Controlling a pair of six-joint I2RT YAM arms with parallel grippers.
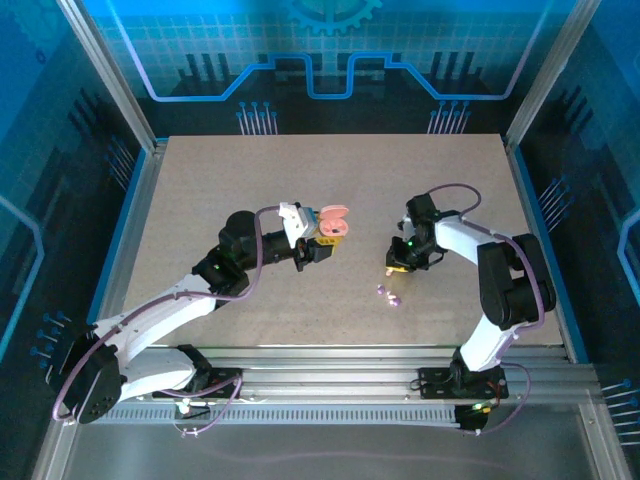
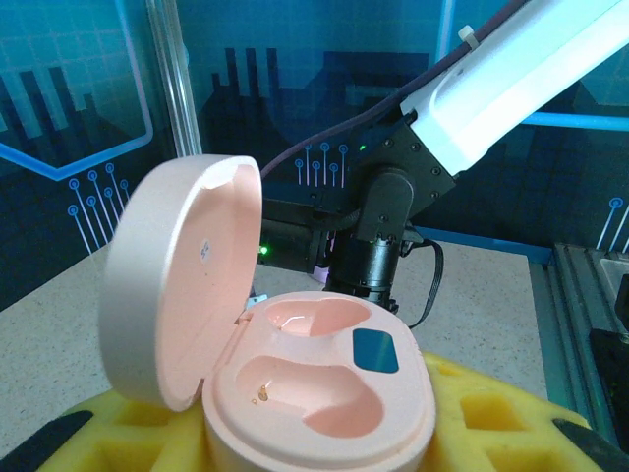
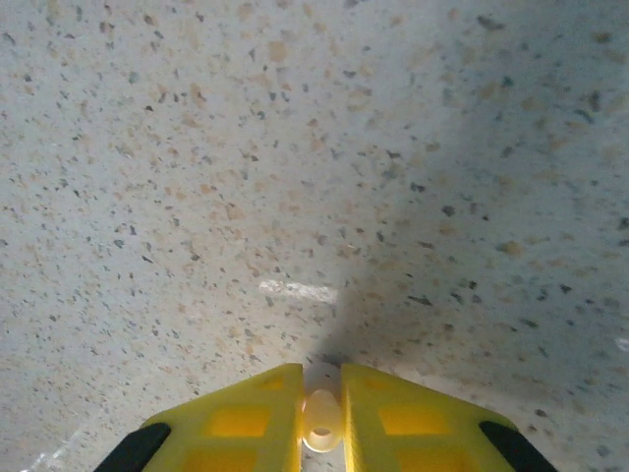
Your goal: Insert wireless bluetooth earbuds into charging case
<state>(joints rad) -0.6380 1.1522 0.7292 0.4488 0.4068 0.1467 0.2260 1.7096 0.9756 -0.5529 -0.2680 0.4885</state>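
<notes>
1. Right hand (image 1: 397, 264) is clenched on a pale earbud (image 3: 321, 423). In the right wrist view its two yellow fingers (image 3: 246, 421) press on the small whitish piece from either side, with only a narrow slit between them.
2. Below those fingers lies the speckled desk (image 3: 197, 147), with a dark shadow spreading out from the fingertips. Whether the earbud touches the surface I cannot tell.
3. Two loose earbuds (image 1: 392, 299), lilac-pink, lie close together on the desk just beside the right hand, on the side toward the arm bases.
4. Left hand (image 1: 325, 242) is grasping the charging case (image 2: 324, 423), a pink oval shell, with yellow padding (image 2: 491, 413) hugging its base on both sides.
5. The case's lid (image 2: 177, 285) stands open, hinged up on the left in the left wrist view. Two curved wells (image 2: 305, 388) show in the base, and a dark blue patch (image 2: 374, 351) sits just to their right.
6. Seen from above, the case is held over the middle of the desk, left of the right hand and apart from it.
7. The right arm (image 2: 511, 88) rises beyond the case in the left wrist view.
</notes>
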